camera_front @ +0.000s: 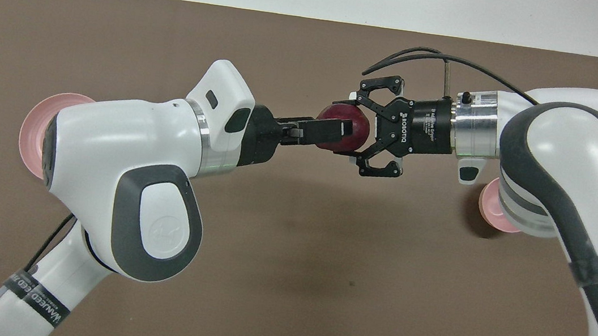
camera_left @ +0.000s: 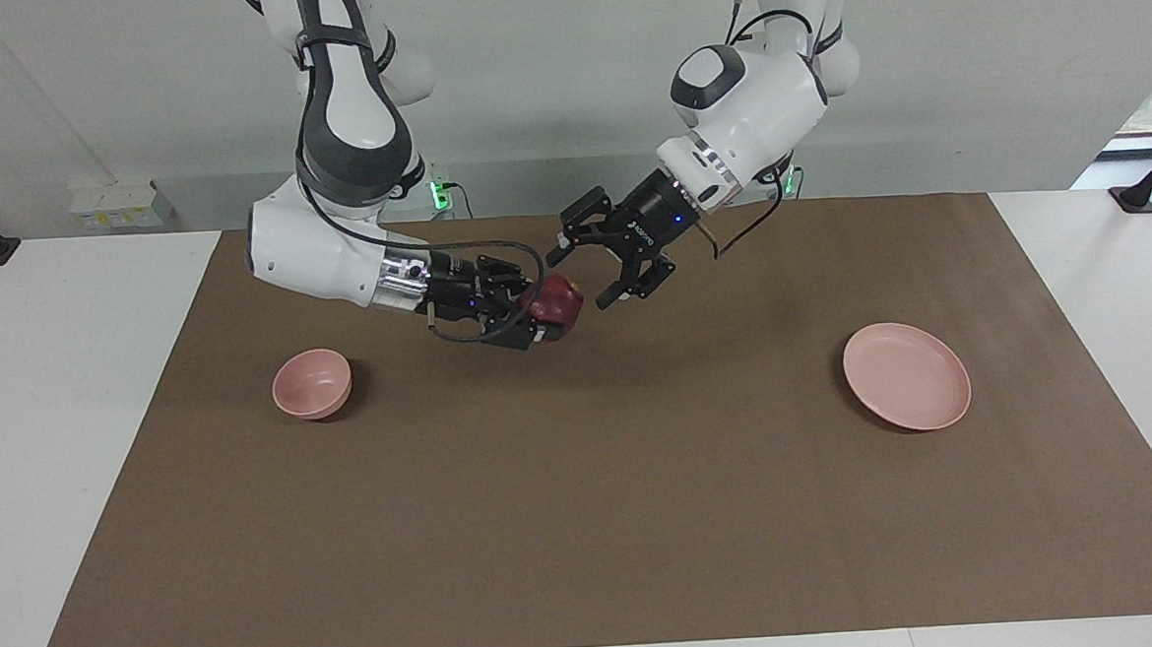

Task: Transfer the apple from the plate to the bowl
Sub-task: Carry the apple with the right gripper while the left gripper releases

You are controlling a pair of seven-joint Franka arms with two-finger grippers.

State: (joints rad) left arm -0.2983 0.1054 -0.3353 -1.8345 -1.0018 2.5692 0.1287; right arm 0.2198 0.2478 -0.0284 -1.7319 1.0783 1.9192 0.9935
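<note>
Facing view: right tool clamps apple over mat; left tool splayed alongside.

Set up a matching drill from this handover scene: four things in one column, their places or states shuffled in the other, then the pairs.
Things:
1. small round dark red apple
2. left pincer
3. small deep pale pink bowl
4. flat shallow pale pink plate

Places or states:
A. lies on the brown mat toward the left arm's end of the table
B. gripped in the right pincer, up in the air over the mat
C. open, holding nothing, close beside the apple
D. stands on the mat toward the right arm's end of the table

Pairs: 1-B, 2-C, 3-D, 4-A
</note>
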